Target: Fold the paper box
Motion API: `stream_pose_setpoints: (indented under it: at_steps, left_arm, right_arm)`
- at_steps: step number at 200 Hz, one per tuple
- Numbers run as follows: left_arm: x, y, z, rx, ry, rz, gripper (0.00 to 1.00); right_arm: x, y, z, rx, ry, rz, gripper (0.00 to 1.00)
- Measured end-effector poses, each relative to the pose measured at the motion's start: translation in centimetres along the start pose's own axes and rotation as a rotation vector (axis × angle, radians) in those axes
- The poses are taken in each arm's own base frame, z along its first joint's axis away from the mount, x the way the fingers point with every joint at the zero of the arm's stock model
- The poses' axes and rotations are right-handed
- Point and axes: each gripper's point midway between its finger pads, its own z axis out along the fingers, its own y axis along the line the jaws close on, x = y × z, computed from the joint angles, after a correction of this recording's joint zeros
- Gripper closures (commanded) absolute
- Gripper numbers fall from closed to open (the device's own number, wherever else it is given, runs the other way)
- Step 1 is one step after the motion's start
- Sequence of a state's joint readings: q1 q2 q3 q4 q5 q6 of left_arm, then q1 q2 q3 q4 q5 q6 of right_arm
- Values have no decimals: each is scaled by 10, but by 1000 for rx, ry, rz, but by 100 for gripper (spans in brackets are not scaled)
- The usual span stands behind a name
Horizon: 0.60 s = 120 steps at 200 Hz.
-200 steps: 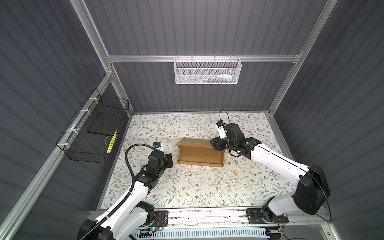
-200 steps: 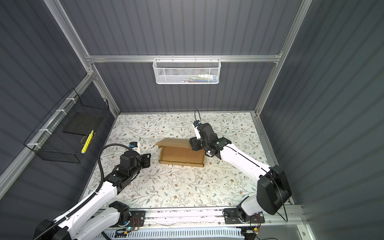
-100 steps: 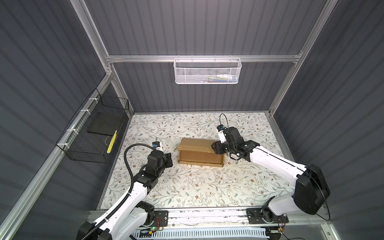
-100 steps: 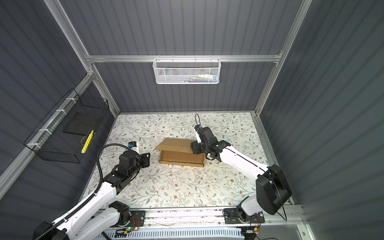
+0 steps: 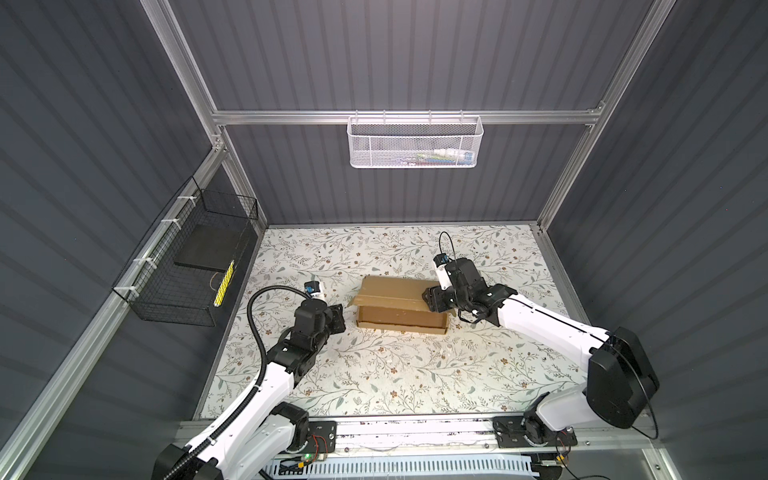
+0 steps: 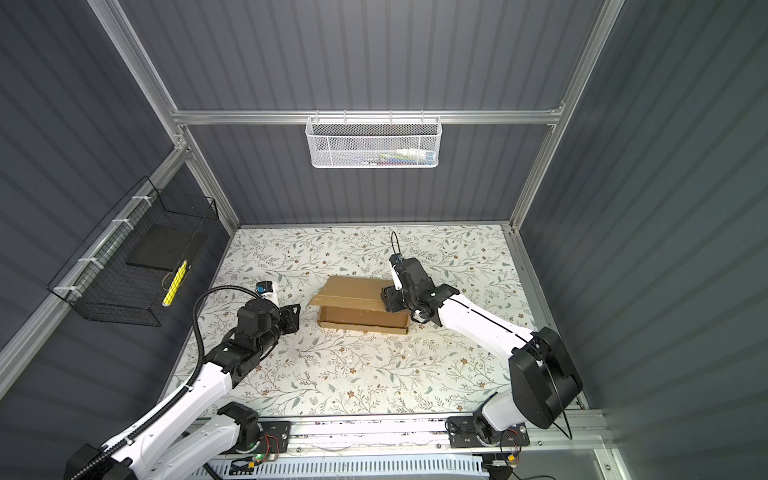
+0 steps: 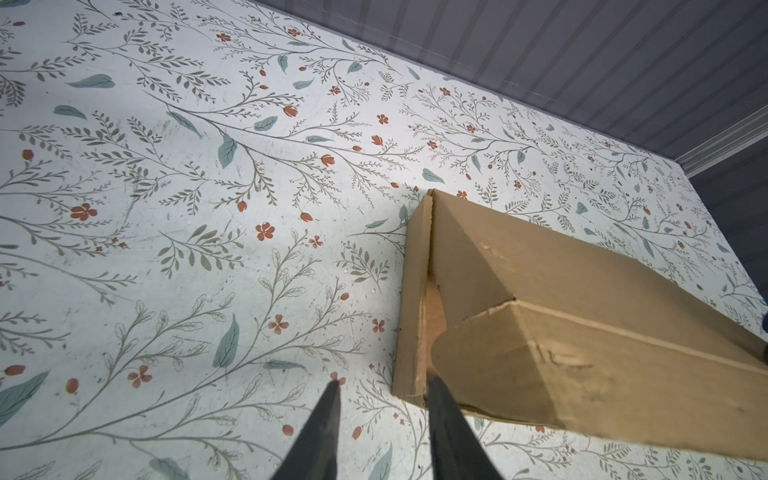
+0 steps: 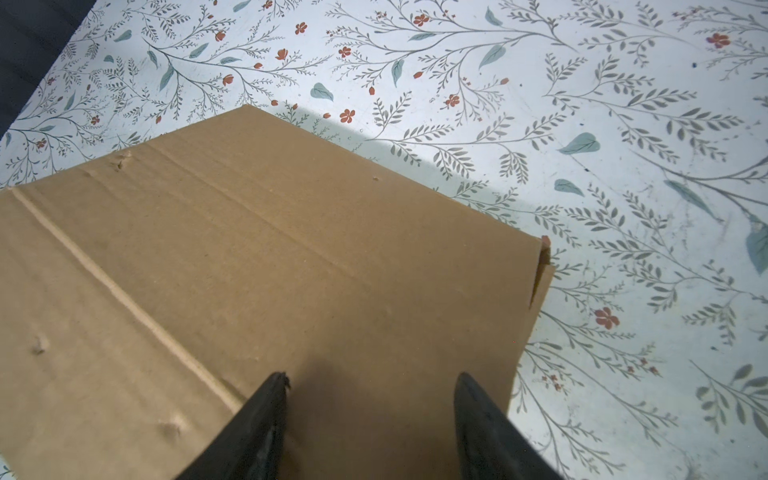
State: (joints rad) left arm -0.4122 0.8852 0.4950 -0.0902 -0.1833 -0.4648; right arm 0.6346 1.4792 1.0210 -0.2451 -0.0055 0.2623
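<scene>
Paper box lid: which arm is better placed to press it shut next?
Right, probably. The right arm holds its jaws open over the right end of the paper box; the left arm has its jaws off the lid, beside the left end.

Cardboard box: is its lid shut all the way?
No, the cardboard box lid sits raised with a gap under it, its rounded flap sticking out untucked.

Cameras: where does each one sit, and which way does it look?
Top views: high up front, looking down on the table, box, left arm and right arm.
Left wrist: on the left arm, looking past the left fingers at the box's end.
Right wrist: on the right arm, looking past the right fingers onto the lid.
Shared: both wrist views show the box on the flowered table.
</scene>
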Motion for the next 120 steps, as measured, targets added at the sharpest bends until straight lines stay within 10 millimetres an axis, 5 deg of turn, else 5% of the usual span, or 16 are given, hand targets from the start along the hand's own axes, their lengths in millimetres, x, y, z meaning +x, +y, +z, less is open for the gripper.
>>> stream_pose_setpoints:
  at_steps: [120]
  left_arm:
    - [0, -5, 5, 15, 21, 2, 63]
  right_arm:
    - [33, -5, 19, 11, 69, 38, 36]
